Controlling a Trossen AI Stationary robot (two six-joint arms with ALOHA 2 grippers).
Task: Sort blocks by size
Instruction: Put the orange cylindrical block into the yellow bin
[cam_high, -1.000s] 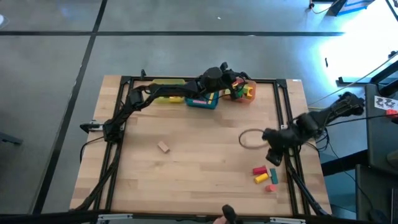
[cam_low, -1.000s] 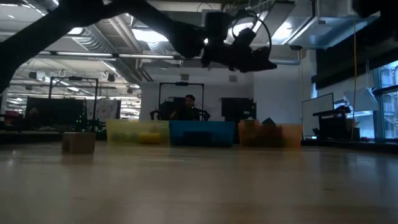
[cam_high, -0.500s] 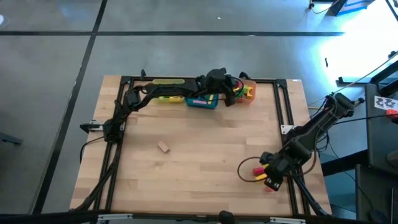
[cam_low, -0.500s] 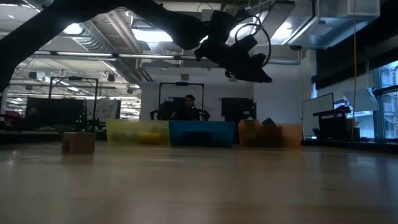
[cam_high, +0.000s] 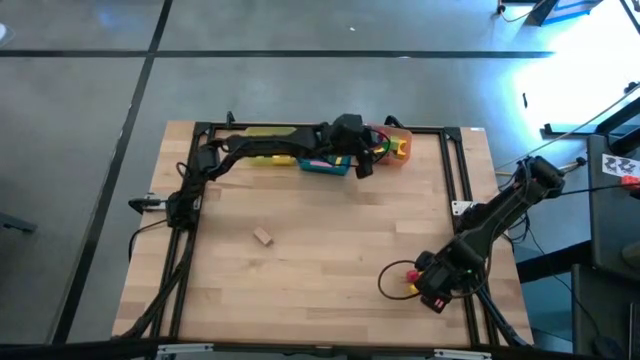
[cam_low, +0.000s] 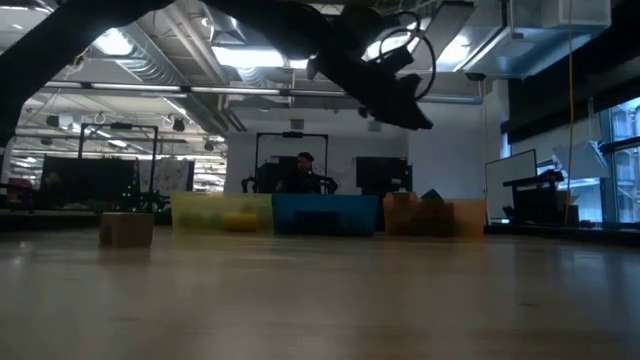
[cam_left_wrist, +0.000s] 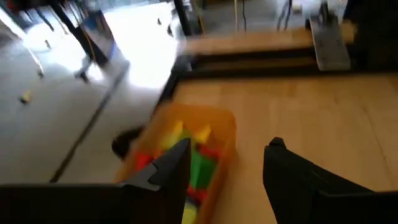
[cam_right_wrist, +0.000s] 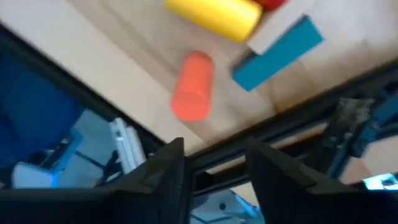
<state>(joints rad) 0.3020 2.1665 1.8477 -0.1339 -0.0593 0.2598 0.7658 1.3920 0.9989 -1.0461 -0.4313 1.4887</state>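
Hovering low over the near-right table corner, right gripper spread, empty — red cylinder, yellow cylinder, blue bar lying just ahead. Probably light, rigid, roll-prone — pinching across the cylinder's middle. Left gripper spread above the orange tray.

— What blocks lie under my right wrist?

— A yellow cylinder on its side, an orange-red cylinder lying apart from it, and a flat blue bar slanting near the table's edge.

— And elsewhere?

— A tan block sits alone on the bare wood, well apart from those. At the far edge I see red, green and yellow blocks heaped in the orange tray.
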